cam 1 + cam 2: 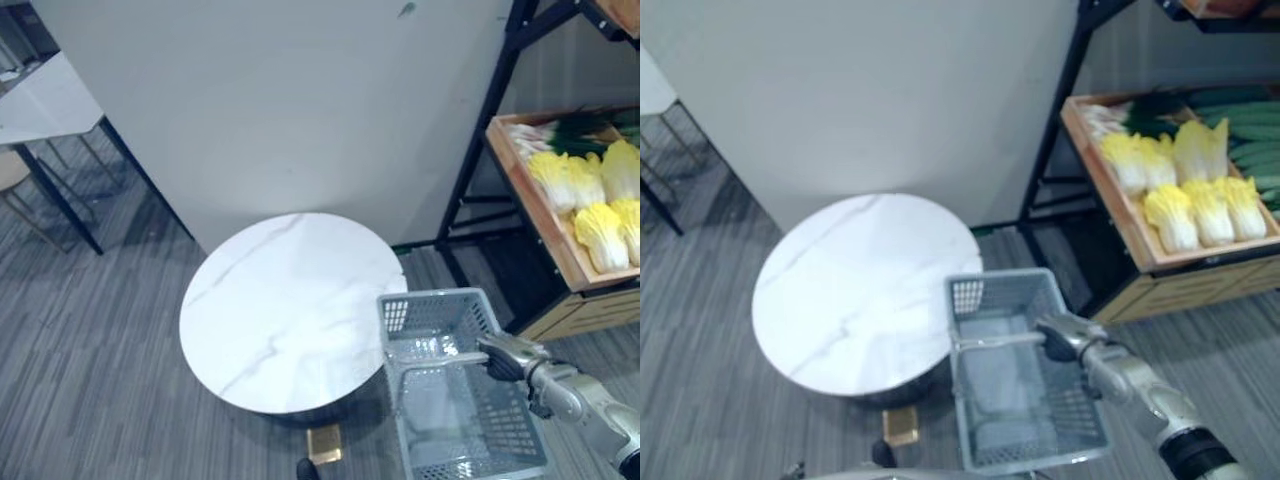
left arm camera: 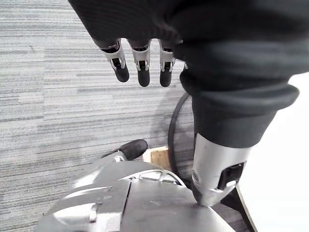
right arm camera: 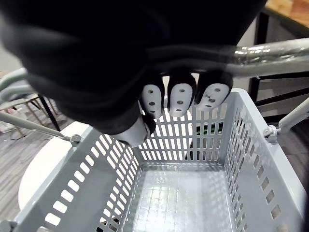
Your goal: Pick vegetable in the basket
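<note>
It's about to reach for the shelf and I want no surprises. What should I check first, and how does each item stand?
1. Right hand curled round the handle: ok.
2. Basket empty, room for a vegetable: ok.
3. Left hand free, fingers straight: ok.
4. Cabbages lying in the crate on the robot's right: ok.
5. Crate within the left hand's reach: cannot tell.

right hand (image 1: 507, 356) gripping handle (image 1: 432, 357), left hand (image 2: 140, 60) – relaxed

Overhead light was bright and even, with glare on the white surface (image 1: 290, 300) and inside the basket (image 3: 212, 140), shadows soft.
</note>
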You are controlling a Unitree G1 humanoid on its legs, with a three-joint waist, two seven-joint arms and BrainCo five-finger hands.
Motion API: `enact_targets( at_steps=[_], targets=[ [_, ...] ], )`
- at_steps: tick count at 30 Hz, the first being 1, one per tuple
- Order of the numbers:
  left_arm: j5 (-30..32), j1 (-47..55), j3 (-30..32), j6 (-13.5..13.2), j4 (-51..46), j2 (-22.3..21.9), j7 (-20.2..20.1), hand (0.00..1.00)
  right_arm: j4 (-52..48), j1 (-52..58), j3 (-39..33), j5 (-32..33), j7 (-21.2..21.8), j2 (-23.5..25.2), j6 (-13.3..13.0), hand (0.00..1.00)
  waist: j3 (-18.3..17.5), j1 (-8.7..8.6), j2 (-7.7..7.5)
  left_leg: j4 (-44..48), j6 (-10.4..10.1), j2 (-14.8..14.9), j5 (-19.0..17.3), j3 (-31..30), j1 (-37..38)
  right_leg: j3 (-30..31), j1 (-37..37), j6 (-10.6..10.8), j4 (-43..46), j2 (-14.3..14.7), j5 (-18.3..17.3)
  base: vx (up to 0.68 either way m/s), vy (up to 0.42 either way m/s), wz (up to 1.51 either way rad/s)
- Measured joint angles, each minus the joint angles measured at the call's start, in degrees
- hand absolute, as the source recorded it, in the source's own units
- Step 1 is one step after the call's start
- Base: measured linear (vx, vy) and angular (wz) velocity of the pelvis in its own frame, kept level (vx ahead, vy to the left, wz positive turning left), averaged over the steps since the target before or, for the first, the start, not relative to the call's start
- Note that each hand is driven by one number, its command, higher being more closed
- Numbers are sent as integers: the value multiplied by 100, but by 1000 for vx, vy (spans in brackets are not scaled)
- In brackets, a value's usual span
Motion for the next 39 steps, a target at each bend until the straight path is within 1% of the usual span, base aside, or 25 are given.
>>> enact_targets(
  at_steps=[2,6,8,14,17,19,20,21,22,23,24,25,26,27,28,29,30,31,32,34,35,36,37,38,39],
  targets=[
    [0,3,-4,-1,0,-10,-3,0,85,190,-272,-293,-176,139,49,100,-4,-82,6,0,-14,2,-19,7,50,2,40,-1,-10,2,-2,0,0,0],
    [3,21,-101,-4,8,-51,-1,0,320,464,-566,-584,-522,347,144,100,-141,-91,58,-1,-18,2,-44,65,96,37,47,-12,-39,3,-15,2,2,-8],
    [6,27,-111,-10,8,-106,-2,0,333,531,-671,-642,-586,413,181,100,-191,-96,105,-5,-19,2,-46,87,107,43,47,-10,-46,2,-16,-8,0,-6],
    [7,95,-120,-23,-6,-226,15,0,529,738,-1128,-734,-745,812,325,100,-237,-107,126,0,-49,4,-120,117,274,73,176,-19,12,-4,-94,-4,4,-2],
    [5,116,-129,-20,-13,-225,29,0,521,931,-1599,-729,-753,1019,339,100,-207,-131,62,0,7,-41,-164,195,383,231,-19,1,480,-85,-348,-13,38,-12],
    [5,120,-181,-18,-14,-212,61,0,504,1042,-1894,-727,-755,1112,374,100,-205,-214,2,0,34,-130,-206,327,486,409,-176,51,818,-181,-503,6,81,-33],
    [11,134,-243,-5,-4,-189,71,0,499,1105,-2069,-725,-765,1162,406,100,-199,-290,-35,-2,38,-199,-234,461,536,568,-260,79,886,-228,-515,20,94,-60],
    [14,133,-318,-3,-3,-142,74,0,496,1101,-2213,-725,-769,1241,485,100,-168,-372,-94,-1,62,-286,-280,655,571,792,-351,177,842,-269,-449,20,116,-72],
    [15,125,-351,1,-2,-107,75,0,486,1102,-2290,-725,-783,1279,519,100,-166,-401,-130,-20,82,-327,-309,787,563,918,-441,242,824,-296,-403,-11,112,-93],
    [155,112,-412,9,-7,-29,80,0,464,1154,-2468,-724,-830,1375,597,100,-194,-404,-217,-26,131,-458,-369,1057,497,1127,-668,317,752,-359,-324,-7,127,-110],
    [264,32,-488,15,-5,49,81,0,427,1192,-2630,-708,-863,1460,711,100,-164,-406,-286,0,247,-528,-384,1399,447,1266,-779,253,500,-392,-365,0,127,-110],
    [312,-10,-520,23,-3,73,85,0,429,1196,-2677,-688,-874,1486,764,100,-162,-412,-280,1,317,-512,-380,1579,401,1166,-790,61,335,-396,-484,2,107,-105],
    [405,-77,-580,49,-3,69,104,0,451,1159,-2776,-684,-886,1510,823,100,-76,-416,-95,6,377,-337,-395,1825,346,735,-827,-506,362,-354,-813,-24,66,-102],
    [437,-158,-568,49,-26,26,118,0,513,1037,-2802,-682,-906,1544,879,100,59,-406,34,38,414,-137,-429,2054,404,161,-1016,-897,910,-307,-698,-7,68,-120],
    [447,-241,-410,55,-43,84,149,0,520,1052,-2801,-673,-925,1592,906,100,162,-444,-53,355,331,6,-632,2207,401,-393,-1141,-1274,1818,-277,-122,41,55,-153],
    [446,-277,-307,59,-52,208,174,0,591,1026,-2754,-635,-937,1594,892,100,165,-396,-240,575,357,82,-844,2529,426,-736,-1040,-1402,1530,-149,506,35,33,-146],
    [445,-246,-283,58,3,196,164,0,640,889,-2734,-634,-957,1588,891,100,133,-358,-157,515,422,209,-877,2727,425,-668,-954,-1383,993,96,914,-22,-18,-177],
    [445,-255,-159,44,66,89,153,0,668,701,-2727,-635,-969,1585,900,100,176,-363,-33,361,453,342,-778,3232,538,-881,-866,-1456,1037,167,753,-29,3,-150],
    [439,-266,-160,42,41,77,155,0,743,653,-2729,-634,-971,1573,906,100,168,-399,-97,441,416,334,-758,3468,646,-1266,-835,-1307,1836,-81,-2,41,12,-137],
    [415,-291,-173,51,47,98,137,0,969,514,-2686,-633,-969,1575,916,100,128,-371,-192,610,435,378,-802,3841,679,-1649,-601,-1069,2134,-341,-400,106,-47,-116],
    [403,-289,-214,49,46,89,124,0,982,419,-2603,-635,-967,1575,936,100,135,-369,-198,709,435,427,-802,4050,664,-1791,-477,-825,1962,-407,-434,71,-137,-108],
    [403,-299,-219,51,46,86,117,0,993,380,-2560,-636,-966,1575,938,100,138,-382,-207,768,435,453,-802,4129,656,-1836,-426,-685,1785,-417,-402,50,-207,-94],
    [401,-314,-205,57,49,80,102,0,1021,344,-2505,-636,-966,1576,931,100,127,-360,-258,874,429,489,-807,4221,651,-1817,-385,-516,1492,-361,-412,19,-298,-88],
    [399,-340,-166,57,53,63,77,0,1067,290,-2501,-635,-966,1575,919,100,138,-329,-254,1049,407,582,-821,4297,644,-1830,-303,-464,1116,-201,-495,-4,-406,-109],
    [406,-386,-112,57,58,-44,68,0,1067,249,-2504,-638,-968,1558,925,100,188,-313,-92,1245,369,771,-846,4261,629,-1785,-248,-473,808,8,-497,-32,-350,-84]
  ],
)
